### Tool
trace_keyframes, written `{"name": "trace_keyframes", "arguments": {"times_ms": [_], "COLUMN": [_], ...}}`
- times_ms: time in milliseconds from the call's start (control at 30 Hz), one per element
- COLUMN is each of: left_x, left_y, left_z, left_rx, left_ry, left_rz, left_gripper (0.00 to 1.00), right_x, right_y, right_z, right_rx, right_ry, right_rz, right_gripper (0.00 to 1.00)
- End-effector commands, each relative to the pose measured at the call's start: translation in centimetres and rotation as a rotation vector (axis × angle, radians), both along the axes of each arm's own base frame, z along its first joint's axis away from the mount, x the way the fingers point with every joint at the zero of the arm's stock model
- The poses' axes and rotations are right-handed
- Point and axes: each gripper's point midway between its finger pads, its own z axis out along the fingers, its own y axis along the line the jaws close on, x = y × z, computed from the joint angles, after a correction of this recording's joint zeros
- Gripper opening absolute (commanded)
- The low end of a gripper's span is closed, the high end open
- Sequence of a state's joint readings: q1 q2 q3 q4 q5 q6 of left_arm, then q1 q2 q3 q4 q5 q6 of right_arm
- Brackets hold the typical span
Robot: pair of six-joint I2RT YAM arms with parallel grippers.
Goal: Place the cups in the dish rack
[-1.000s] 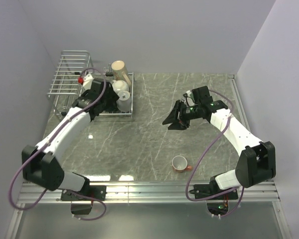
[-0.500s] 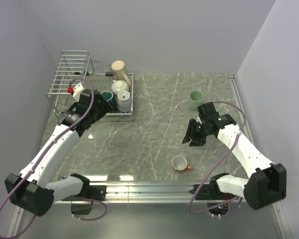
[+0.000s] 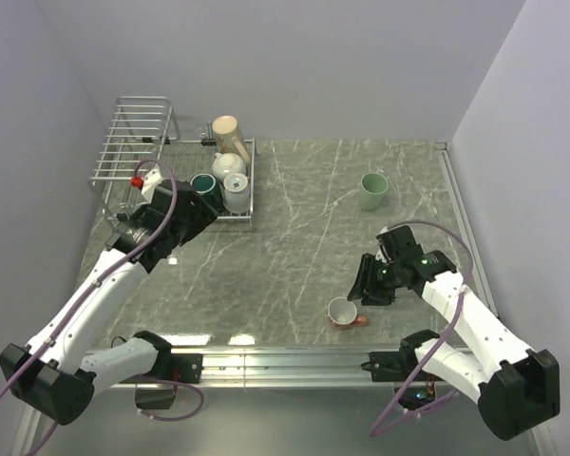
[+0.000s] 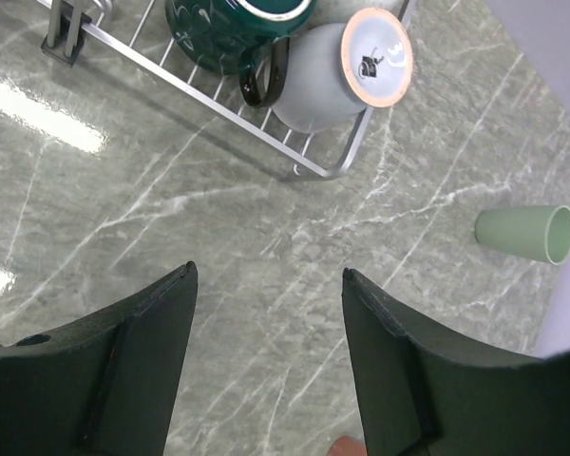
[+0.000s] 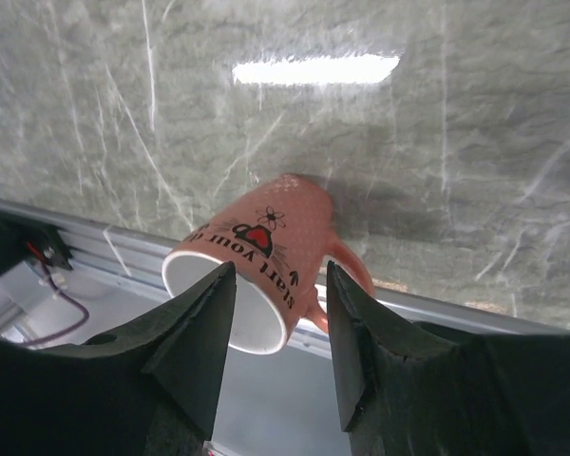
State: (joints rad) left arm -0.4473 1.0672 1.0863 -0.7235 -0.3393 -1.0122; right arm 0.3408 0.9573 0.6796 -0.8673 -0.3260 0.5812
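The right gripper [image 3: 363,285] hovers with its jaws about half open and empty just beside the small orange-red mug [image 3: 342,312], which sits near the table's front rail [image 3: 285,356]. In the wrist view the printed mug shows between the two fingers [image 5: 204,332], apart from both. The step in hand appears to be the pick-up of this cup. The next move calls for easing down around the mug's body and closing without nudging it toward the edge. A pale green mug [image 3: 372,190] waits well apart on the far right of the table. Four cups already sit in the wire dish rack [image 3: 131,142] at far left: a beige one [image 3: 227,132], a cream-white one [image 3: 230,164], a dark green one [image 3: 203,183] and a pale grey one [image 3: 236,196]. The left gripper [image 3: 192,217] hangs wide open and empty near the rack's front rim. The tabletop [image 3: 285,237] is glossy grey-green marble-patterned, enclosed by plain pale walls [image 3: 313,66].
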Motion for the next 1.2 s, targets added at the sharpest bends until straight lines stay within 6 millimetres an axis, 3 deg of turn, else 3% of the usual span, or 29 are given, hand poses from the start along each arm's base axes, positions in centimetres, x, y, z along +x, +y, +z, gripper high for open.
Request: {"name": "trace_keyframes", "arguments": {"times_ms": [0,267,567,633,800,867,1000,1033,1100,1167], "left_x": [-0.9,-1.7,-0.6,-0.3,0.3,0.5,0.9,1.0,1.0,0.3], "left_y": [0.3,0.7,0.0,-0.4,-1.1,-1.3,-2.8,-4.3,-5.8,-8.3], "left_z": [1.3,0.9,1.2,1.1,1.4,1.7,3.5,5.4,7.2,10.0], "left_rx": [-0.026,-0.032,-0.038,-0.048,-0.049,-0.052,-0.087,-0.130,-0.173,-0.261], "left_ry": [-0.033,-0.024,-0.030,-0.029,-0.043,-0.055,-0.130,-0.201,-0.268,-0.363], "left_rz": [0.024,0.037,0.031,0.020,-0.008,-0.022,-0.111,-0.198,-0.281,-0.423], "left_gripper": [0.68,0.67,0.66,0.65,0.64,0.64,0.66,0.69,0.77,0.80], "right_x": [0.2,-1.1,-1.3,-1.4,-1.6,-1.3,0.5,1.5,2.8,3.9], "right_y": [1.1,1.5,1.2,1.3,1.6,1.8,3.0,4.8,7.1,10.4], "right_z": [0.5,0.2,-2.5,-3.0,-3.5,-3.1,0.5,3.4,7.3,13.5], "right_rx": [0.041,0.042,-0.104,-0.119,-0.132,-0.127,-0.087,0.003,0.129,0.336], "right_ry": [-0.056,-0.070,0.039,0.053,0.081,0.076,0.000,-0.050,-0.123,-0.208], "right_rz": [0.043,0.078,0.093,0.102,0.125,0.128,0.141,0.169,0.202,0.259], "right_gripper": [0.51,0.51,0.47,0.38,0.05,0.00,0.00,0.00,0.00,0.00]}}
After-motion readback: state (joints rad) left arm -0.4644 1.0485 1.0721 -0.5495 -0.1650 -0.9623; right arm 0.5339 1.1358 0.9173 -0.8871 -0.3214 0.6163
